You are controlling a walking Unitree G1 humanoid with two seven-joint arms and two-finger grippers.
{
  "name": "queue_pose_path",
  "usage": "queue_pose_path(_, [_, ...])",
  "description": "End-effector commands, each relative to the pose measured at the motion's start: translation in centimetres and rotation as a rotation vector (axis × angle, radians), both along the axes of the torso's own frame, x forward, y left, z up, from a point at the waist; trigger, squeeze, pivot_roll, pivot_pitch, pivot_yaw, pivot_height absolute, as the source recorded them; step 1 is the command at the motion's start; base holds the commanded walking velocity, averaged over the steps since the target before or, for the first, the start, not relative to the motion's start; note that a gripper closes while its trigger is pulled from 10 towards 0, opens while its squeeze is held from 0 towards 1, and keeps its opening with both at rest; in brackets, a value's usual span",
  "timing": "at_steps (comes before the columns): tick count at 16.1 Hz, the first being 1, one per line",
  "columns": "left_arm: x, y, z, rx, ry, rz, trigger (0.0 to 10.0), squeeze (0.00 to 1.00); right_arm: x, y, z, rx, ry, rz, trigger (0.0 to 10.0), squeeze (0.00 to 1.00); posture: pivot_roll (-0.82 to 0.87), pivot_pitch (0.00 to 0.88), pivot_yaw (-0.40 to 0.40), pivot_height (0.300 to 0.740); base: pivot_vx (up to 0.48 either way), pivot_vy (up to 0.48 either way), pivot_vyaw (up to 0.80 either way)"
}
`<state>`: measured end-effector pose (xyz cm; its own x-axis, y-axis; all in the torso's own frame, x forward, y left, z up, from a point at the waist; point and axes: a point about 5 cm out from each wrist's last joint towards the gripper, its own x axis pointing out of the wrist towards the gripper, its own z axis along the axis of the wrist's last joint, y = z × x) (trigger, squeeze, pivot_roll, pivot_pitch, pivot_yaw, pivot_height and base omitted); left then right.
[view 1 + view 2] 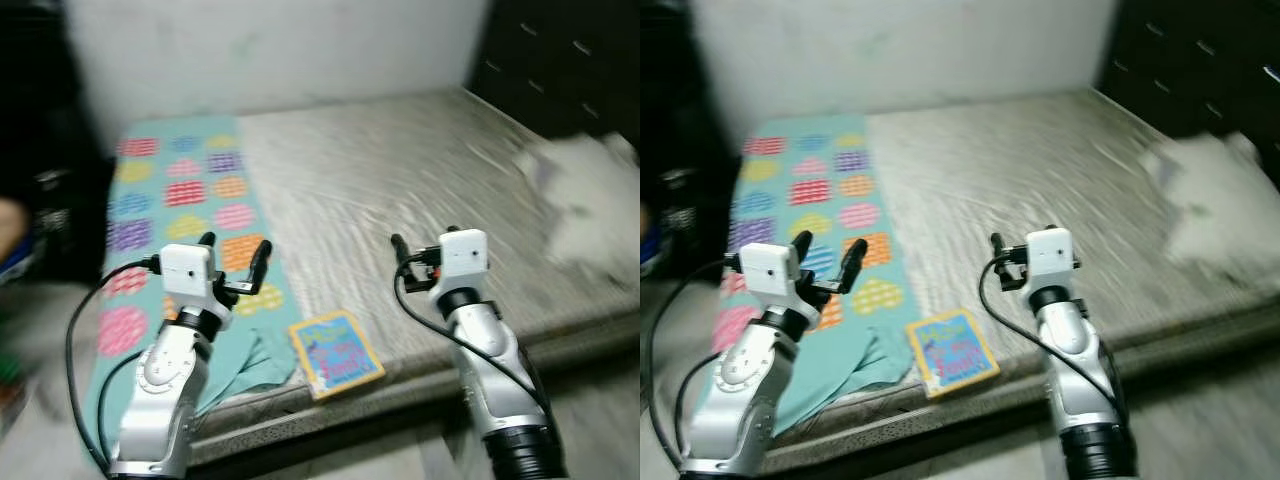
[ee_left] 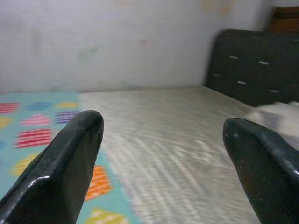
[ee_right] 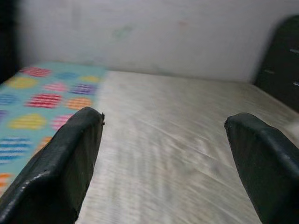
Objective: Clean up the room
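While blurred, a square book (image 1: 335, 353) (glossy cover) lies on the bed (image 1: 420, 170).

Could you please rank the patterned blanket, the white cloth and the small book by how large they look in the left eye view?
1. patterned blanket
2. white cloth, blurred, so its outline is uncertain
3. small book

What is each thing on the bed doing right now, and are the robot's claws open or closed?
Small colourful picture book: closed, lying flat at the bed's near edge.
Teal blanket with coloured patches: spread flat, near corner crumpled over the edge.
White crumpled cloth: bunched up, blurred.
Left gripper: open, empty.
Right gripper: open, empty.
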<state>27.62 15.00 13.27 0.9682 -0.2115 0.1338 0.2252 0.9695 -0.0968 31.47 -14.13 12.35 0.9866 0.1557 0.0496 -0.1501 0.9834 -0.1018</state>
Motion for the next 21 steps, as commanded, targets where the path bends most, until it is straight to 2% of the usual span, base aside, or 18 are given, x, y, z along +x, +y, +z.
queue_pose_path(1, [-0.09, 0.42, 0.13, 0.011, -0.009, 0.003, 10.0, 0.00, 0.09, 0.77, 0.29, 0.005, -0.011, 0.030, 10.0, 0.00, -0.01, 0.000, -0.003, 0.740, 0.000, 0.000, 0.44])
queue_pose_path(7, [-0.10, 0.27, 0.30, 0.002, -0.018, -0.007, 10.0, 0.00, 0.15, 0.69, 0.33, 0.010, -0.008, 0.025, 10.0, 0.00, -0.01, 0.000, -0.004, 0.740, 0.000, 0.000, 0.08])
queue_pose_path(9, [-0.09, 0.26, 0.33, 0.000, -0.021, -0.009, 10.0, 0.00, 0.20, 0.68, 0.37, 0.005, -0.010, 0.026, 10.0, 0.00, -0.01, 0.000, -0.004, 0.740, 0.255, 0.000, 0.00])
queue_pose_path(12, [-0.02, 0.25, 0.34, -0.004, -0.022, -0.011, 10.0, 0.00, 0.28, 0.68, 0.42, 0.005, -0.012, 0.028, 10.0, 0.00, -0.01, 0.000, -0.005, 0.740, 0.276, 0.000, 0.66])
queue_pose_path(21, [0.14, 0.34, 0.11, 0.006, 0.000, -0.001, 10.0, 0.00, 0.31, 0.68, 0.55, 0.003, -0.019, 0.024, 10.0, 0.00, -0.01, 0.000, -0.004, 0.740, 0.251, 0.000, 0.00])
